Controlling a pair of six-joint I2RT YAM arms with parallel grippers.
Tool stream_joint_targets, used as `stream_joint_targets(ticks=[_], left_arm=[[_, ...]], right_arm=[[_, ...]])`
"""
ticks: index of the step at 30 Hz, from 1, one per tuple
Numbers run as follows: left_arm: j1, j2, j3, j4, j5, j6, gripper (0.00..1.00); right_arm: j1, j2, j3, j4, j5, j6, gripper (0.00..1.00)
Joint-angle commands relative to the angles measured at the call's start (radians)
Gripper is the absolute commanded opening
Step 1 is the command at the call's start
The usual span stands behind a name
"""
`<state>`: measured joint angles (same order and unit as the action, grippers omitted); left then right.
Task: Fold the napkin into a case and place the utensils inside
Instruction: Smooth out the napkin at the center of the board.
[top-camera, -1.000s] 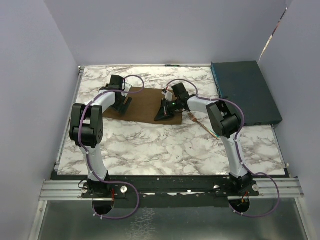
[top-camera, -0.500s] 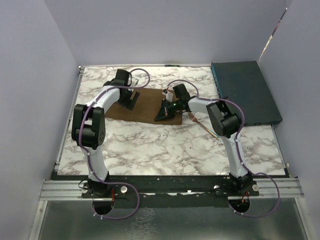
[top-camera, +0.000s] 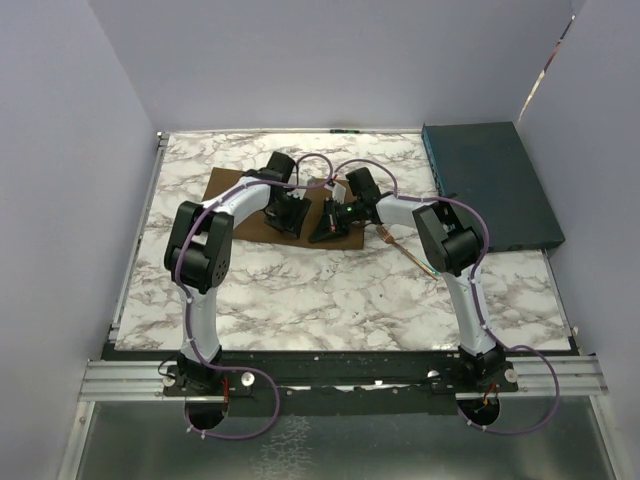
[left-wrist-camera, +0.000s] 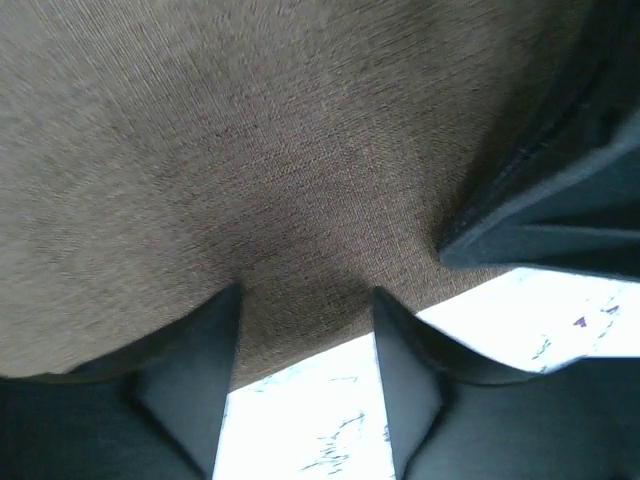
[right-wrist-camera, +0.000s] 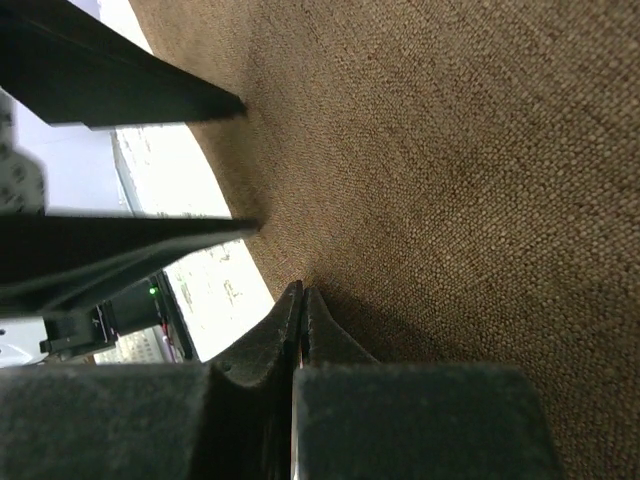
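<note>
The brown napkin (top-camera: 236, 200) lies flat on the marble table (top-camera: 330, 290), towards the back. My left gripper (top-camera: 285, 213) stands on the cloth's near edge, just left of my right gripper (top-camera: 328, 226). In the left wrist view the napkin (left-wrist-camera: 250, 150) fills the top and the left gripper (left-wrist-camera: 306, 300) is open, with the cloth's edge lying across the gap between its fingertips. The right gripper (right-wrist-camera: 300, 292) is shut, its tips resting on the napkin (right-wrist-camera: 450, 150) near the edge. The copper fork (top-camera: 402, 245) lies on the table right of the cloth, partly behind the right arm.
A dark teal flat box (top-camera: 490, 185) sits at the back right corner. Purple walls close in the table on three sides. The two grippers are very close together; the right one (left-wrist-camera: 560, 200) shows in the left wrist view.
The left arm has swung right along the napkin from its far left part to beside the right gripper, and its jaws have narrowed. The right arm has stayed put.
</note>
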<state>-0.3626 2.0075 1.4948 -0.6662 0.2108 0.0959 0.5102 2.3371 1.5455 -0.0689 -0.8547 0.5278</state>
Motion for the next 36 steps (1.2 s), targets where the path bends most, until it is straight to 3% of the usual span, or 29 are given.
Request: stream_joint_targets(ticks=[1, 5, 10, 22, 30, 36], left_arm=[[0.013, 0.062, 0.007, -0.034, 0.106, -0.037, 0.42], [0.027, 0.106, 0.036, -0.055, 0.158, -0.048, 0.16], [0.038, 0.110, 0.045, -0.078, 0.198, -0.033, 0.08], [0.036, -0.022, 0.116, -0.125, 0.098, 0.037, 0.10], [0.027, -0.033, 0.081, -0.155, 0.332, 0.013, 0.11], [0.027, 0.067, 0.062, -0.157, 0.443, 0.020, 0.04]], right_arm=[[0.002, 0.042, -0.045, -0.085, 0.040, -0.056, 0.01], [0.002, 0.040, -0.052, -0.085, 0.044, -0.059, 0.01], [0.002, 0.039, -0.061, -0.080, 0.048, -0.059, 0.01], [0.001, 0.037, -0.047, -0.136, 0.070, -0.108, 0.01], [-0.004, 0.016, -0.050, -0.173, 0.087, -0.138, 0.01], [-0.004, 0.002, -0.076, -0.182, 0.094, -0.152, 0.01]])
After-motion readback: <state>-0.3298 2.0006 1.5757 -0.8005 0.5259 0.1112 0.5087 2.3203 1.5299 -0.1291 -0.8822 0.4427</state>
